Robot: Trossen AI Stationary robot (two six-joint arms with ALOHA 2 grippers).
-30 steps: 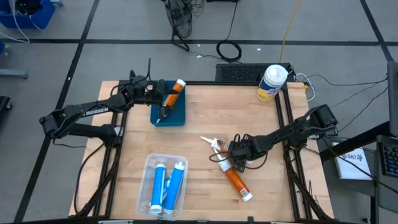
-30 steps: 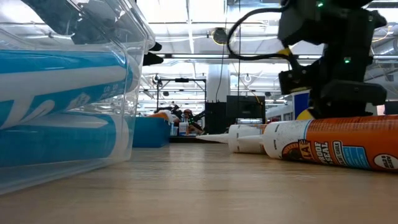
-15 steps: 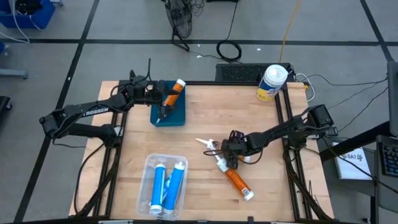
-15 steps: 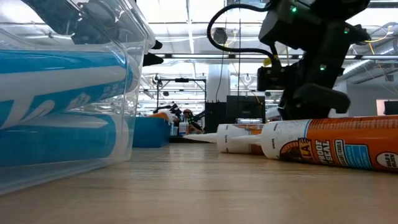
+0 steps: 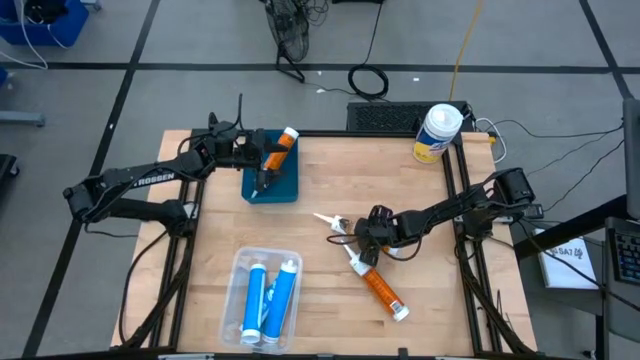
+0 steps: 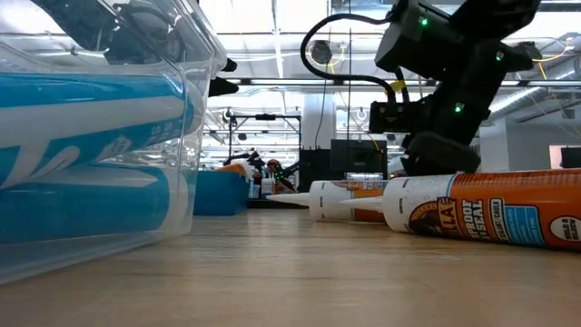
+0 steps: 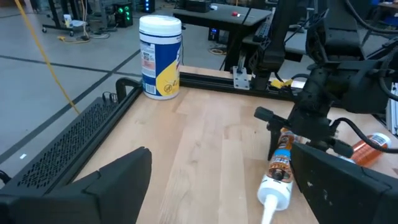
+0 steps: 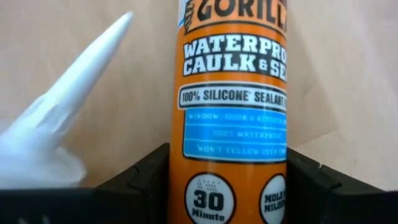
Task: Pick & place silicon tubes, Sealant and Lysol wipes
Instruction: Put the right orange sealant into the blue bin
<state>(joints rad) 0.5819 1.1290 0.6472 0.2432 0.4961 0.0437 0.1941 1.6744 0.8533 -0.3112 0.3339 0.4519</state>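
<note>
My right gripper (image 5: pixel 368 232) is shut on an orange sealant tube (image 8: pixel 233 93) near the table's middle; its white nozzle (image 5: pixel 327 221) points toward the far left. A second orange tube (image 5: pixel 378 285) lies flat on the table just nearer. My left gripper (image 5: pixel 262 168) hangs open over a blue tray (image 5: pixel 285 188) at the far left; a third orange tube (image 5: pixel 281 149) lies across the tray's far right corner. The Lysol wipes canister (image 5: pixel 438 132) stands upright at the far right corner, also in the left wrist view (image 7: pixel 160 57). My right gripper pinches the orange tube's body by its two round sides (image 8: pixel 177 155) between its two fingers (image 8: pixel 140 183). The fingers slant down from the table's right side. The tube runs on ahead of them toward the left. I cannot tell whether it is clear of the table.
A clear plastic bin (image 5: pixel 240 265) holding blue tubes (image 5: pixel 268 300) stands at the near left and fills the left of the low view (image 6: pixel 100 136). A black rail frames the table's far and right edges (image 5: pixel 455 180).
My right gripper has gone toward the table's left edge and a little toward the far edge, closing on the orange tube. The tube has gone with it, its nozzle now farther left.
</note>
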